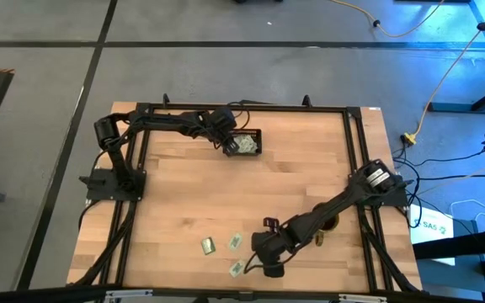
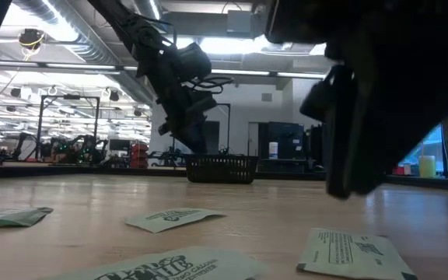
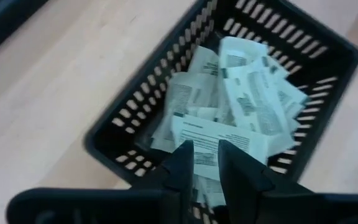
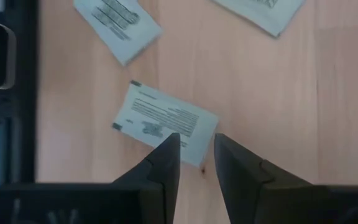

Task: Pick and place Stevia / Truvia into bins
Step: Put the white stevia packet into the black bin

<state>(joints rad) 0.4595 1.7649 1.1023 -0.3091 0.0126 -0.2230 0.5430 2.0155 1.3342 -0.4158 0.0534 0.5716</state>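
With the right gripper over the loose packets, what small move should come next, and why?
Probably lower the right gripper straight down: its fingers are parted above the edge of a packet lying flat on the table, not yet gripped.

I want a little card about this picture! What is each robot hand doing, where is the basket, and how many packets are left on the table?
Table: wooden table
Basket: black slatted bin at the table's far edge, with a pile of sweetener packets inside
Left gripper: left gripper over the bin, fingers slightly apart, a packet right under them
Right gripper: right gripper near the table's front edge, fingers slightly apart above one loose packet
Packets left on table: three show from above, for example
Mug: partly hidden under the right arm
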